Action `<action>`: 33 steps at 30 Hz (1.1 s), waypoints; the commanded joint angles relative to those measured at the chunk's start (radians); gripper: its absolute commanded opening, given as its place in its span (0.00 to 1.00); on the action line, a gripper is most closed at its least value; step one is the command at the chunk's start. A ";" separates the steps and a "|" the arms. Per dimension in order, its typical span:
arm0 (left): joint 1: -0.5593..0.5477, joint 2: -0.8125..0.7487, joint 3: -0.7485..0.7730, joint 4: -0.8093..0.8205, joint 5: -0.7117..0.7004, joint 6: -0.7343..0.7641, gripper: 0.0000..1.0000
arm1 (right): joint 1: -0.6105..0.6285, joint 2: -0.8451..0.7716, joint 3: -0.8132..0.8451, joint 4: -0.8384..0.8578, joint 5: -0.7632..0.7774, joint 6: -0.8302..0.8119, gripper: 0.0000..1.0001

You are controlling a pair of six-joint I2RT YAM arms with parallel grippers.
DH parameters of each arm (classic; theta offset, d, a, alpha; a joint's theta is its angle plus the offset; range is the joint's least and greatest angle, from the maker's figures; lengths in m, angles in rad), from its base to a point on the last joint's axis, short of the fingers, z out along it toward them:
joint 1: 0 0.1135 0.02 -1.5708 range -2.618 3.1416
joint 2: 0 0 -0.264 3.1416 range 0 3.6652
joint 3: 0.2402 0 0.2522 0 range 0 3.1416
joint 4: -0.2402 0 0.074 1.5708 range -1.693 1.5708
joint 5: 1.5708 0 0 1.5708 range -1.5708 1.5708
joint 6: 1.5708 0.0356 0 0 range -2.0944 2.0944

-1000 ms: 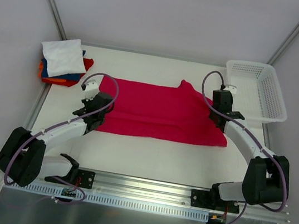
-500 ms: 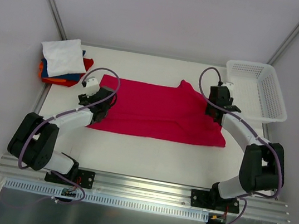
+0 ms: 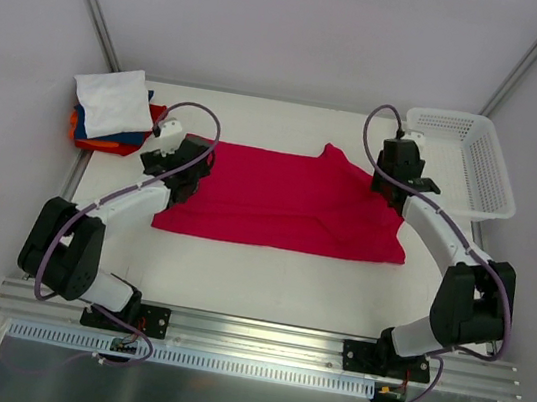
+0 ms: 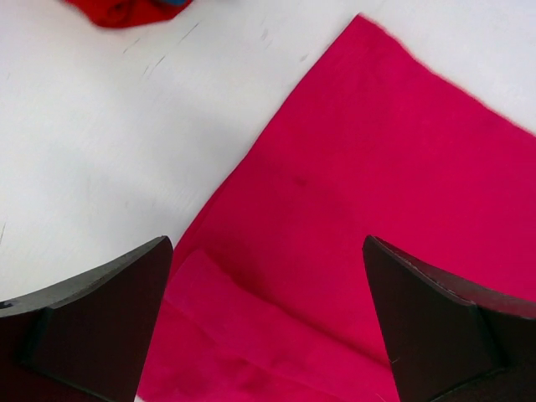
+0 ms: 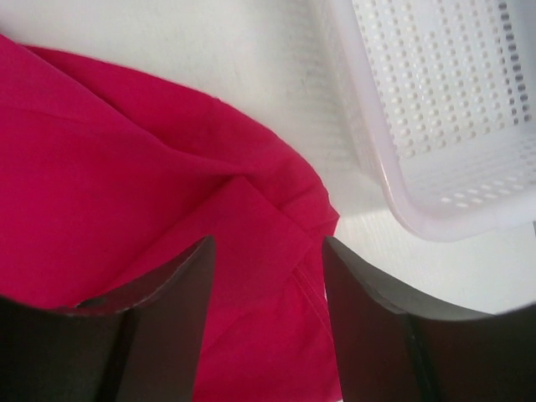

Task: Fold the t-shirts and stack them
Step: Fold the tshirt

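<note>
A large crimson-red t-shirt (image 3: 289, 199) lies flat across the middle of the table, folded lengthwise, with a sleeve tip at its far edge. My left gripper (image 3: 187, 171) hovers over the shirt's left end, open wide. The left wrist view shows red cloth (image 4: 377, 167) and bare tabletop below the left gripper (image 4: 268, 260). My right gripper (image 3: 394, 184) is above the shirt's right end, near the basket. It is open too, with folded red cloth (image 5: 126, 167) beneath the right gripper (image 5: 268, 260) and nothing held. Folded t-shirts (image 3: 110, 112) are stacked at the far left corner, a white one on top.
A white plastic mesh basket (image 3: 474, 181) stands at the far right corner, and its rim (image 5: 394, 193) is close to my right fingers. The bare white tabletop (image 3: 266, 282) runs along the near side. The walls of the enclosure stand on both sides.
Both grippers have gone from shut to open and let go of the red shirt. Both have moved toward the far side of the table. The shirt's left edge has shifted slightly.
</note>
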 commanded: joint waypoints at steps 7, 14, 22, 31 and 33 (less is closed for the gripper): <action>0.078 0.173 0.212 0.115 0.168 0.192 0.99 | 0.000 0.115 0.260 -0.059 -0.129 -0.028 0.57; 0.173 0.349 0.371 0.137 0.377 0.226 0.96 | -0.003 0.205 0.366 -0.066 -0.186 -0.069 0.57; 0.225 0.513 0.546 0.111 0.469 0.258 0.95 | -0.004 0.271 0.432 -0.094 -0.216 -0.068 0.57; 0.232 0.408 0.449 0.086 0.552 0.206 0.94 | 0.042 0.187 0.385 -0.128 -0.235 -0.040 0.55; 0.229 0.318 0.389 0.083 0.587 0.179 0.92 | 0.071 0.159 0.362 -0.132 -0.233 -0.036 0.49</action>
